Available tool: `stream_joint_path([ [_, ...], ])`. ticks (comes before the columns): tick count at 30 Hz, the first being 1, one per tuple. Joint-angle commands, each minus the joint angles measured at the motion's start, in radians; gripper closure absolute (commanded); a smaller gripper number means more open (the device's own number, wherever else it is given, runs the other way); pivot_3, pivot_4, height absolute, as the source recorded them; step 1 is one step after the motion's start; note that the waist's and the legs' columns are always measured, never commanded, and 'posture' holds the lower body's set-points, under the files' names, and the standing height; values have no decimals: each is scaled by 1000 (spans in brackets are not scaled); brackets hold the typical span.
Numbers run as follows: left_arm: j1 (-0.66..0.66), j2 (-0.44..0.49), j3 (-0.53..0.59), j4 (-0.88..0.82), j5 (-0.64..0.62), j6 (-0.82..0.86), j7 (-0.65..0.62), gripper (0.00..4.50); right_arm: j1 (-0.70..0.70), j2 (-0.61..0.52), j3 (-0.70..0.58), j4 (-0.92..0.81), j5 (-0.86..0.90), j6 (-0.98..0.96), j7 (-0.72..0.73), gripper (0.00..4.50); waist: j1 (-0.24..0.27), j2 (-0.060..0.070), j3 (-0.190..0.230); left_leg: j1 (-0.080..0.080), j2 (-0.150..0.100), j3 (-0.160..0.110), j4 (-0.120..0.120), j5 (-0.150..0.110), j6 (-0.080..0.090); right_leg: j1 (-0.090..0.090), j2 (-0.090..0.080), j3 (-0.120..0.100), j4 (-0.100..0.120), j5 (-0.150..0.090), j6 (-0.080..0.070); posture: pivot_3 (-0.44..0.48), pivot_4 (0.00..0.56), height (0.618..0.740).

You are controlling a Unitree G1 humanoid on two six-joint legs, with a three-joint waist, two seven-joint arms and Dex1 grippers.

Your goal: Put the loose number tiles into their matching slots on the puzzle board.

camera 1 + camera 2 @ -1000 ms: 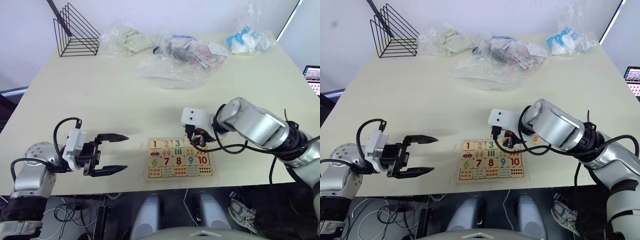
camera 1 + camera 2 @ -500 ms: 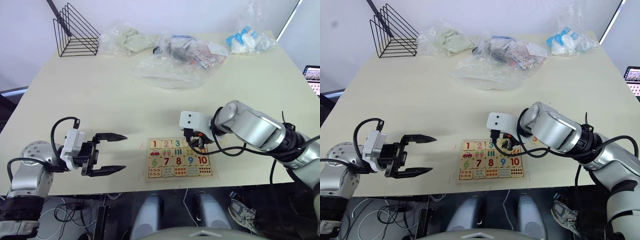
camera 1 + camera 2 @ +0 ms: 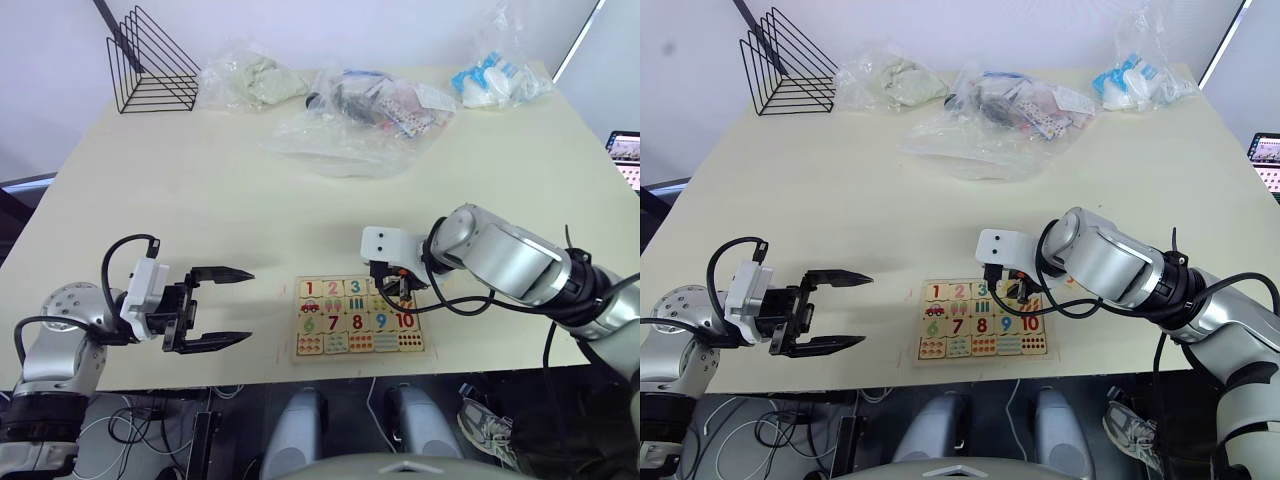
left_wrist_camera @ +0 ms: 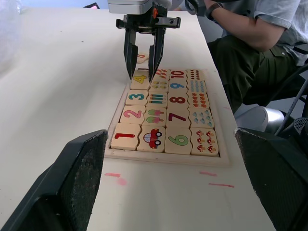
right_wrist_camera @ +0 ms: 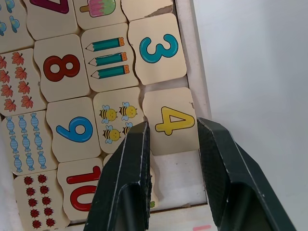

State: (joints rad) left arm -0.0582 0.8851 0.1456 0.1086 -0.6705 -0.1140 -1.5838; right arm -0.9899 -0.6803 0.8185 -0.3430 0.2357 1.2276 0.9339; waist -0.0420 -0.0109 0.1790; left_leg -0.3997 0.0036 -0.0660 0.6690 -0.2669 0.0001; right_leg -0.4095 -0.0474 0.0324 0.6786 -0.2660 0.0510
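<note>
Right wrist view shows the right gripper parted, straddling tile 4 seated in the puzzle board; the empty slot lies just beyond it.

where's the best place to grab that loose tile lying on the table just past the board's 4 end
Take the loose tile by two opposite side edges, with the claw coming straight down. It lies flat and thin on the table, so only its edges offer a hold. Probably avoid the edge facing the nearby puzzle board.
</note>
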Motion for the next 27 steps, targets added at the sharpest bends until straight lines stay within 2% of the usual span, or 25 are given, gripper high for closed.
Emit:
stream_joint_path([
  [1,5,11,7,-13,-11,-4,-31,0,1,-10,2,-22,-11,-20,8,3644,0,0,0,0,0,0,0,0,0,0,0,0,0,0,0,0,150,740],
  [27,7,5,0,-9,-9,-8,-31,0,5,-1,-3,-38,-18,-36,26,3644,0,0,0,0,0,0,0,0,0,0,0,0,0,0,0,0,150,740],
])
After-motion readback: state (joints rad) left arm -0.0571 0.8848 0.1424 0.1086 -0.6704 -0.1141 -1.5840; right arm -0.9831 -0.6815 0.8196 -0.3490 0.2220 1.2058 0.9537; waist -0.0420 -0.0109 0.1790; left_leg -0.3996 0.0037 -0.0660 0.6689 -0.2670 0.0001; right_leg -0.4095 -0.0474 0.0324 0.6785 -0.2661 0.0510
